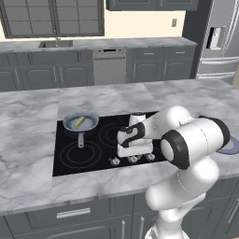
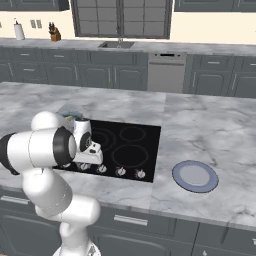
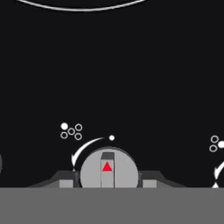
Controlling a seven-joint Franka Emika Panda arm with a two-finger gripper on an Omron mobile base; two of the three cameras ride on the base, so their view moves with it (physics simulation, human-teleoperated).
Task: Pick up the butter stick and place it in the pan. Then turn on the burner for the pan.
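Gripper (image 3: 107,177) fingers (image 3: 65,183) flank a round grey knob (image 3: 107,168) with a red triangle, apparently clamped on it. Both base views show the bent arm low over the cooktop (image 1: 100,144) front edge. From the left, the pan (image 1: 80,122) holds the butter (image 1: 80,122); from the right, a plate (image 2: 195,176) lies on the counter.

white arm (image 2: 47,150) at lower left over black glass cooktop (image 2: 135,147), row of knobs (image 2: 120,171) along its front edge, blue-grey plate (image 2: 195,176) on marble counter (image 2: 210,125) to the right, sink (image 2: 116,45) at back
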